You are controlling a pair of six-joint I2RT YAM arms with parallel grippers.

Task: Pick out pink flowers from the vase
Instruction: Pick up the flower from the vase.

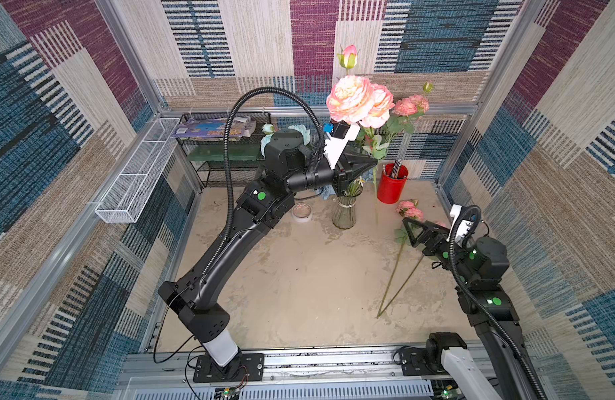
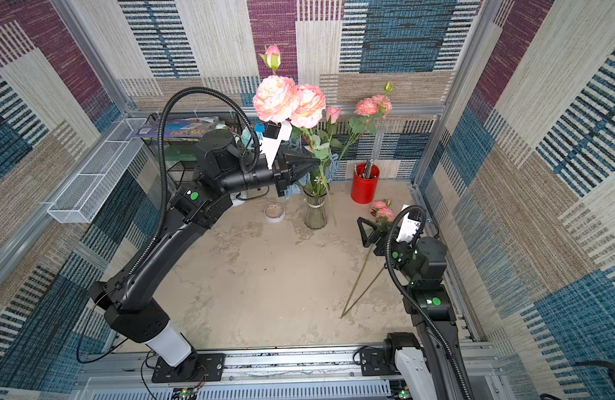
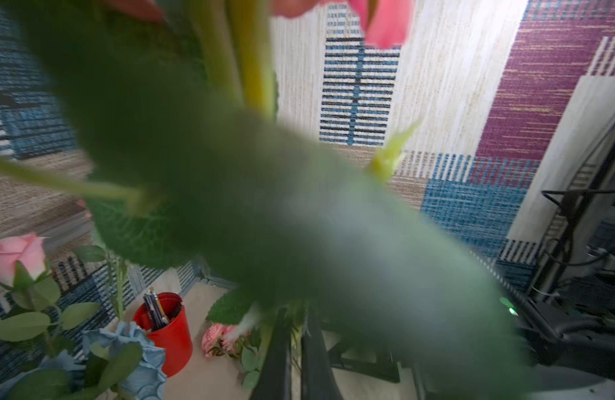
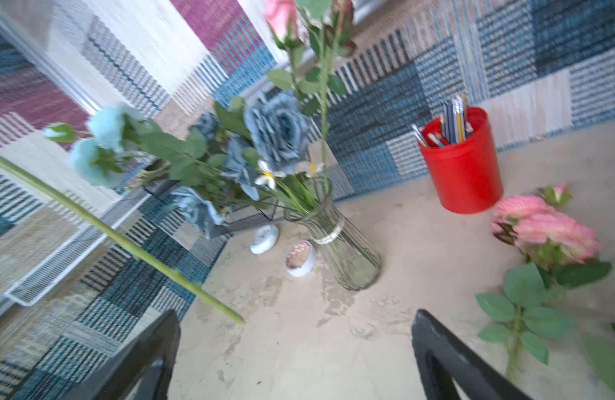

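Beige, mottled tabletop [image 1: 299, 277] fills the cell floor. Above its 12 o'clock side rises the tall peach-pink rose spray [image 1: 351, 98], its thin green stem clenched in the left pincer [image 1: 372, 162]. The blooms stand at 11 o'clock of that pincer and the bare stem drops toward 6 o'clock, its tip outside the vase. The small clear ribbed glass vase [image 1: 344, 214] stands at 7 o'clock of the left pincer and holds dusty-blue roses [image 4: 276, 130], a small white daisy [image 4: 268, 176] and a pink rosebud [image 2: 333, 112]. Loose long-stemmed pink flowers [image 1: 410, 209] lie on the table, blooms at 12 o'clock of the right pincer [image 1: 408, 232] and stems trailing to 7 o'clock. The right pincer's jaws are spread wide, grasping nothing. A red cylindrical pen cup [image 1: 392, 183] sits at 2 o'clock of the vase.
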